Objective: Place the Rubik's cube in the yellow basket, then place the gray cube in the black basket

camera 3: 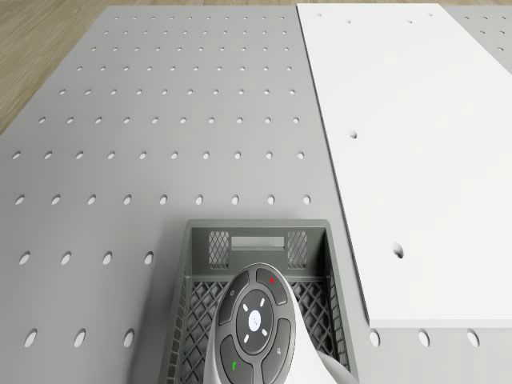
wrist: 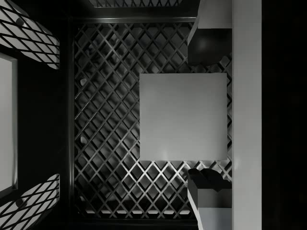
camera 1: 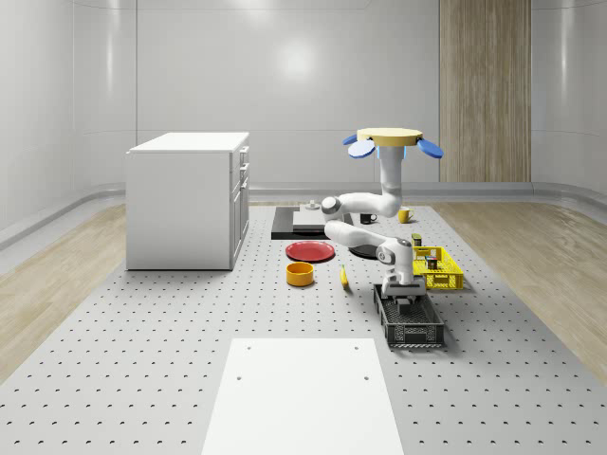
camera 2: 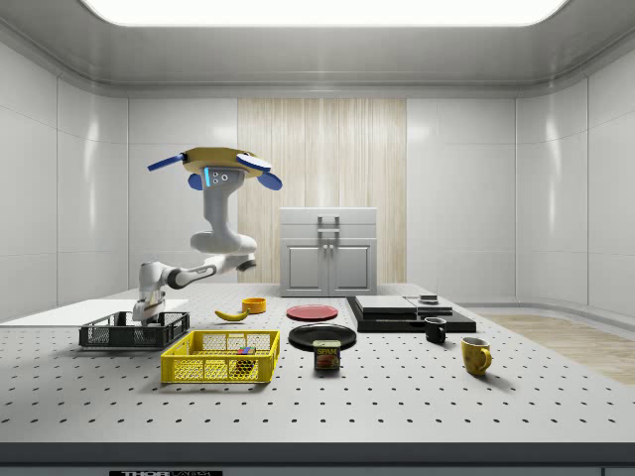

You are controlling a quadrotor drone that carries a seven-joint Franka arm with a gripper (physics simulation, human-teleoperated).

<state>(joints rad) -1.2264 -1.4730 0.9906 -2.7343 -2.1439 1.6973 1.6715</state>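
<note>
My hand (wrist: 207, 115) inside black basket (wrist: 103, 143), fingers apart, clear of gray cube (wrist: 183, 116): rigid, likely light; grip flat opposite faces.

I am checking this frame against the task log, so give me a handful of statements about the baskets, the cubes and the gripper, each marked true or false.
1. The gray cube lies on the mesh floor of the black plastic basket. True.
2. The gripper is clamped on the gray cube. False: its fingers stand apart on either side of the cube, with a gap showing.
3. The colourful Rubik's cube sits inside the yellow mesh basket. True.
4. The drone rests on the white cabinet. False: it hovers in the air beside the cabinet, its arm reaching down into the black basket.
5. The yellow banana lies in the red plate. False: it lies on the table by the yellow bowl.
</note>
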